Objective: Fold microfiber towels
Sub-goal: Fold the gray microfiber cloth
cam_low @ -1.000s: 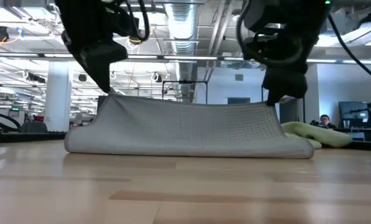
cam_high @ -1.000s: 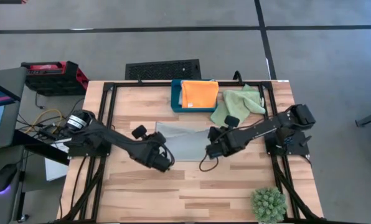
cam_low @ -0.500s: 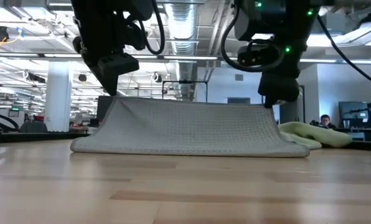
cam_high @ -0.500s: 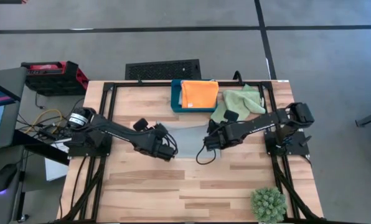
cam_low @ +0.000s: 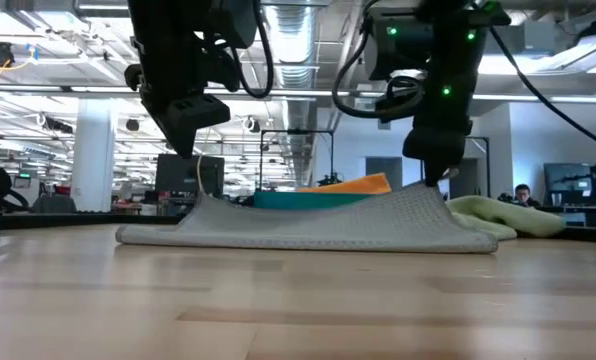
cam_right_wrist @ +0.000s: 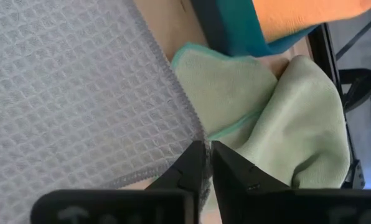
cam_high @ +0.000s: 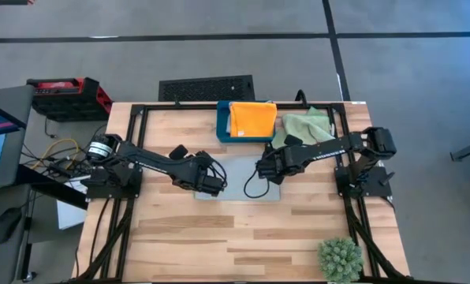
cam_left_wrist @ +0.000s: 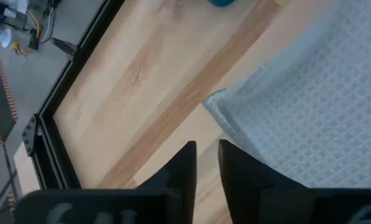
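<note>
High view shows us the wooden desk (cam_high: 180, 229) from above. At its left edge we see the left arm reaching in, and its left gripper (cam_high: 214, 183) is over the left side of the pale blue-grey waffle cloth (cam_high: 243, 180). That cloth lies partly raised in the middle of the desk.

In the low view the left gripper (cam_low: 185, 128) hangs just above the cloth's left end (cam_low: 308, 228) and does not touch it. In the left wrist view its two dark fingers (cam_left_wrist: 184, 171) have a small gap between them and nothing is in it. The cloth's corner (cam_left_wrist: 310, 118) lies past them on the wood.

Next comes the right gripper (cam_high: 265, 169), at the cloth's right side. In the low view it (cam_low: 433, 172) sits right at the cloth's raised right corner. In the right wrist view its fingers (cam_right_wrist: 195, 165) are only a crack apart at the cloth's grey edge (cam_right_wrist: 67, 93). We cannot tell if they pinch it.

Behind the cloth is a dark teal box (cam_high: 224, 126) with a bright orange cloth (cam_high: 252, 119) on top. To the right of it lies a crumpled light green cloth (cam_high: 302, 126), next to the grey one.

A spiky green plant ball (cam_high: 340, 259) sits at the near right corner.
</note>
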Motion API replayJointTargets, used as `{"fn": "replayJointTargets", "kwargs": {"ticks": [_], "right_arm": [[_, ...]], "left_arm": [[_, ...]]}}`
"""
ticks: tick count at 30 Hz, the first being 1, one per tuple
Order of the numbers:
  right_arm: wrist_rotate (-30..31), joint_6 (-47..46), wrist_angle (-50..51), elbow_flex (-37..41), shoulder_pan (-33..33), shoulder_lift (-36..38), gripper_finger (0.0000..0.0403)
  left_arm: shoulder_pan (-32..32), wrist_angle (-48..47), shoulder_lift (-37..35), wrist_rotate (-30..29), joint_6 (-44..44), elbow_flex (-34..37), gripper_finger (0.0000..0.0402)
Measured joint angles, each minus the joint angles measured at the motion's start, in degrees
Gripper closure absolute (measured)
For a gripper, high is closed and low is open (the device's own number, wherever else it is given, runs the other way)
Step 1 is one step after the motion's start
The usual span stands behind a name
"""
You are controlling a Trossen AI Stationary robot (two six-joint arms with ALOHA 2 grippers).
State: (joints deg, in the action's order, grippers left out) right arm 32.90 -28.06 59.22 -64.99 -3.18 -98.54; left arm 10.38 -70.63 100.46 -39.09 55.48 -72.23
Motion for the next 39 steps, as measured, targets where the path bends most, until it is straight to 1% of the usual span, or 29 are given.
{"fn": "replayJointTargets", "kwargs": {"ticks": [6, 11, 17, 19, 22, 27, 31, 36, 39], "right_arm": [[-0.06, 4.5, -2.3, 0.0, 0.78, 0.0, 0.0326], [-0.06, 4.58, -4.04, 0.0, 0.76, 0.0, 0.0302], [-0.31, 4.31, -3.43, -2.25, 0.67, 0.0, 0.0282], [-0.66, 4.27, -2.32, -3.44, 0.08, 0.0, 0.0279], [-1.55, 4.25, 0.02, -5.24, -1.33, 0.0, 0.0279], [-2.88, 4.45, 1.1, -6.62, -5.03, 0.0, 0.0278], [-4.57, 4.57, 0.72, -6.99, -8.35, 0.0, 0.0278], [-4.58, 4.26, 0.6, -6.99, -11.89, -0.01, 0.0278], [-4.61, 4.14, -0.17, -6.99, -13.35, -0.02, 0.0278]], "left_arm": [[-0.64, 0.04, -0.01, 0.25, -1.44, 0.0, 0.0288], [-0.54, 0.21, -0.01, 3.64, -1.43, 0.0, 0.0258], [2.65, 3.33, -0.04, 12.35, -4.39, 0.0, 0.0253], [4.44, 4.83, -0.04, 14.9, -5.78, 0.0, 0.0255], [7.95, 6.7, -0.04, 17.95, -10.06, 0.0, 0.0259], [14.03, 10.07, -0.06, 18.38, -17.27, 0.2, 0.0266], [17.28, 13.36, -0.1, 17.96, -23.41, 1.82, 0.0269], [18.62, 18.56, -0.1, 17.68, -22.37, 7.66, 0.0269], [18.5, 20.51, -0.1, 14.69, -22.27, 10.12, 0.0269]]}}
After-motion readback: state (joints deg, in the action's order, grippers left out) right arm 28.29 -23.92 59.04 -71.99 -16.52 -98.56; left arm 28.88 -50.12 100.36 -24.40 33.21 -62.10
